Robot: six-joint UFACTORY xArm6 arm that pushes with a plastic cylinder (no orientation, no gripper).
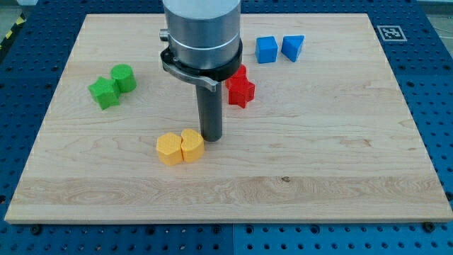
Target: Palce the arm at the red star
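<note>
The red star (241, 91) lies on the wooden surface (340, 142) just right of the rod, near a second red block (241, 73) half hidden behind the arm; my tip (211, 136) rests just beside the yellow heart (192, 145) and yellow hexagon (170, 149), below the star; there is no gripper, so nothing is held; the star looks light, rigid and likely to slide or spin, so I'd meet a flat flank, not a point.

One raised front view, angled down, wooden board (340, 177) (whole) visible
</note>
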